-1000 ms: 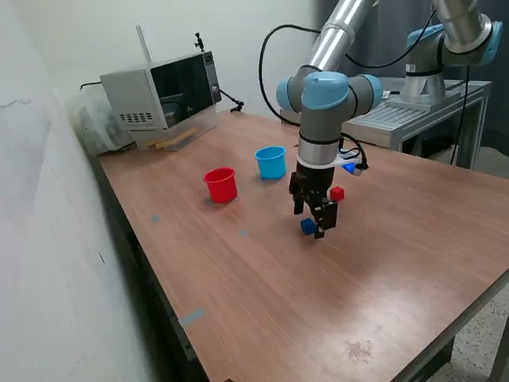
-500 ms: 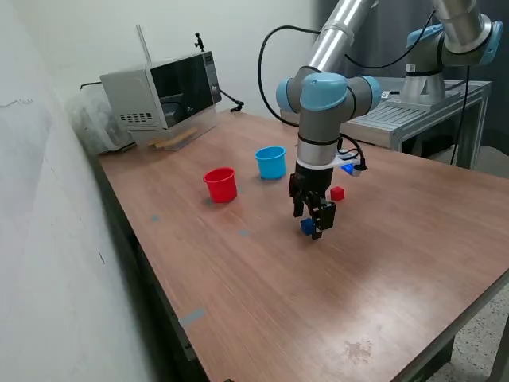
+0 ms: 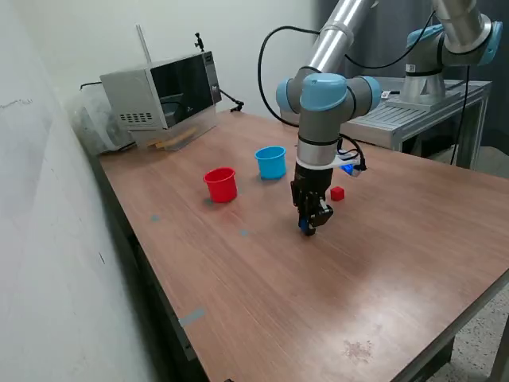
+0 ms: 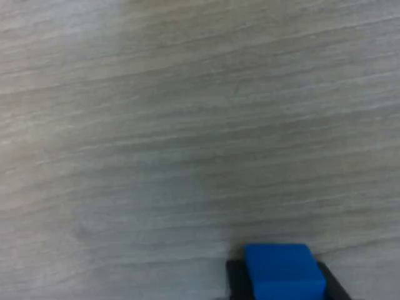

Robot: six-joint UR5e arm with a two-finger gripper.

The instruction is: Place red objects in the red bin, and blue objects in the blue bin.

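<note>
Gripper (image 3: 309, 223) lowered to the wooden table (image 3: 262, 294), fingers pressed in on a dark blue cube (image 3: 305, 227) sitting at the tabletop; in the wrist view, same blue cube (image 4: 284, 272) pinched between dark finger pads (image 4: 236, 278) at either side, wood grain filling everything else. One small red cube (image 3: 337, 193) lying on the table just beyond the gripper, toward the exterior view's right, apart from the fingers. Red cup (image 3: 220, 184) upright, further toward the exterior view's left; light blue cup (image 3: 270, 161) upright beside it, nearer the arm, the two cups close but not touching. Both cups well apart from the held cube. Contents of the cups not discernible from this angle. Microwave (image 3: 161, 97) at the far corner of the table, behind the cups. Second arm (image 3: 449, 48) mounted on a separate stand in the background.
</note>
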